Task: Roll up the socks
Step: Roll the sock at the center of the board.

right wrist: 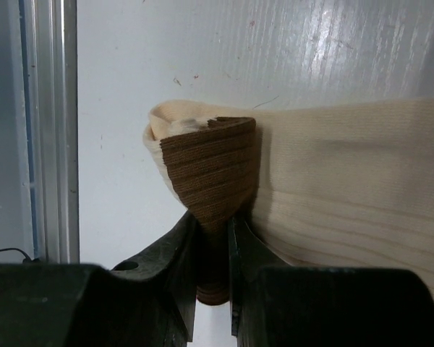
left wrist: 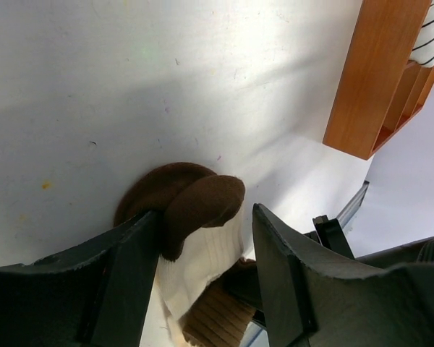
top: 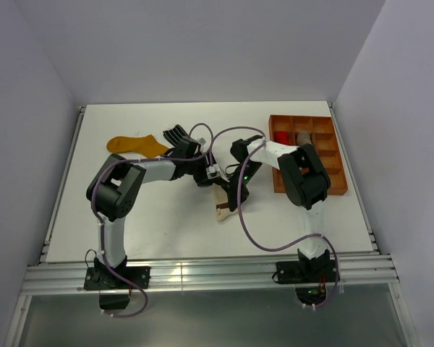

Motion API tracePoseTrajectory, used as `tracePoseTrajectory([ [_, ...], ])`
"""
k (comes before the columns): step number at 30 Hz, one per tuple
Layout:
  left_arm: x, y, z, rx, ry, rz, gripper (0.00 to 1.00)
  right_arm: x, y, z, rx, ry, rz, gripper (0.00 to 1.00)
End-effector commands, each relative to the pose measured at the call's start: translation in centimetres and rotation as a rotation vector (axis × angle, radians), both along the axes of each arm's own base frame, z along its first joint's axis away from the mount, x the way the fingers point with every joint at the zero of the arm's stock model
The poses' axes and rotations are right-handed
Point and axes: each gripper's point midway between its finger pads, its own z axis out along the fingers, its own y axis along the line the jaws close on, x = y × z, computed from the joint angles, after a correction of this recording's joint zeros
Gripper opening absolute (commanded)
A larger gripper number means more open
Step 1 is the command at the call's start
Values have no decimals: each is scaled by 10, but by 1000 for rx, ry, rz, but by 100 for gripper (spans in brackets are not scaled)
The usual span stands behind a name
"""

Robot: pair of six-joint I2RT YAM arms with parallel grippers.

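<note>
Right gripper pinches cream sock — left gripper half-open around toe.

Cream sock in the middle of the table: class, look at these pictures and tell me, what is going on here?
Two robot arms meet over the cream sock. The right claw is shut on its brown ribbed end. The left claw stands open around a smooth brown part of it. A mustard sock and a black striped sock lie farther back, not yet rolled.
</note>
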Motion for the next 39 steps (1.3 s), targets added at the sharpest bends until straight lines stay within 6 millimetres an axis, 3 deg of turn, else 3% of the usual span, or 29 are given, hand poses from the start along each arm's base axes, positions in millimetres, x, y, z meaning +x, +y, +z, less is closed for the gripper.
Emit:
tracePoseTrajectory([
  [1,0,25,0,93,-103,-26,61,-22,-56,-35,-362,188,-114,0],
  [11,10,24,31,39,-220,-24,53,-22,-54,-34,-354,199,-113,0],
  [16,13,26,39,-12,-219,-21,57,-24,-56,-34,-361,202,-111,0],
  [27,37,37,79,-75,-304,48,63,-25,-56,-34,-354,205,-104,0],
  [31,48,46,78,-47,-298,86,65,-26,-57,-35,-354,195,-105,0],
  [39,52,43,80,-169,-252,45,66,-28,-58,-35,-354,190,-108,0],
])
